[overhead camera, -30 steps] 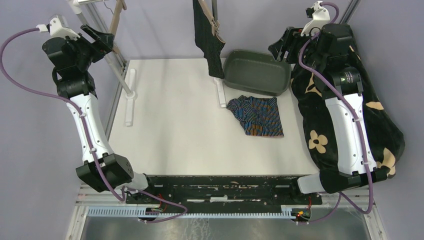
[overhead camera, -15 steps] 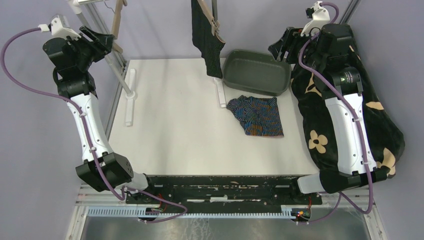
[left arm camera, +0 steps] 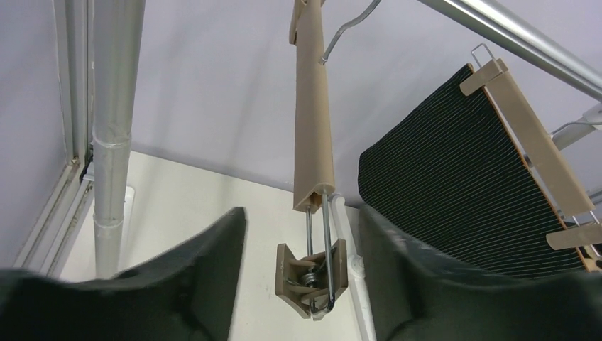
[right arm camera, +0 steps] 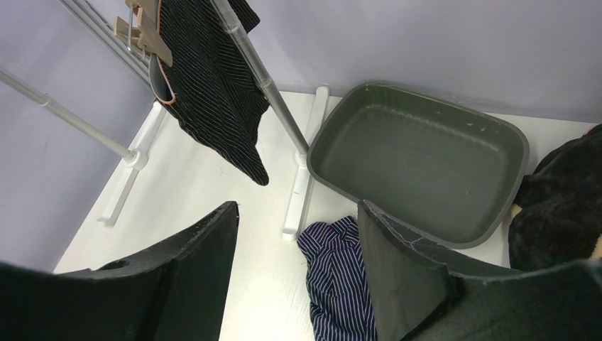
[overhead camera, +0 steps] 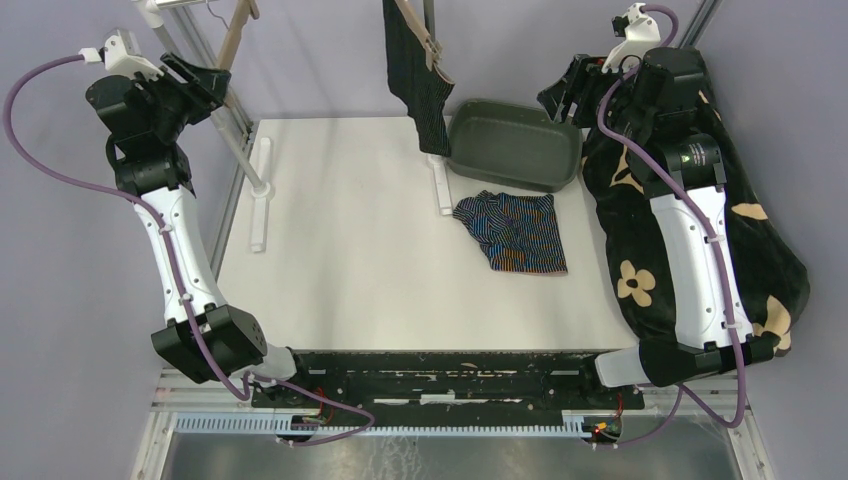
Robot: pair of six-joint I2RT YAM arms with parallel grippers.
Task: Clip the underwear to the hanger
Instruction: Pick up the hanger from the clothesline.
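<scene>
left gripper (overhead camera: 210, 78), slightly narrower than a moment ago yet still spread and empty, faces the clip (left arm camera: 312, 277) of the empty hanger (left arm camera: 314, 128) hanging just ahead of it. black pinstriped underwear (left arm camera: 454, 185) hangs clipped to a second hanger (left arm camera: 529, 135) to its right. navy striped underwear (overhead camera: 515, 232) lies on the worktop (overhead camera: 350, 250) beneath the spread, empty right gripper (right arm camera: 298, 206); clipping it is likely the remaining step.

Lavender walls (overhead camera: 320, 60), white table (overhead camera: 350, 260)

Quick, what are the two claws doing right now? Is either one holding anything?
Left gripper: open, holding nothing; a bare wooden hanger hangs in front of it.
Right gripper: open, holding nothing.
</scene>
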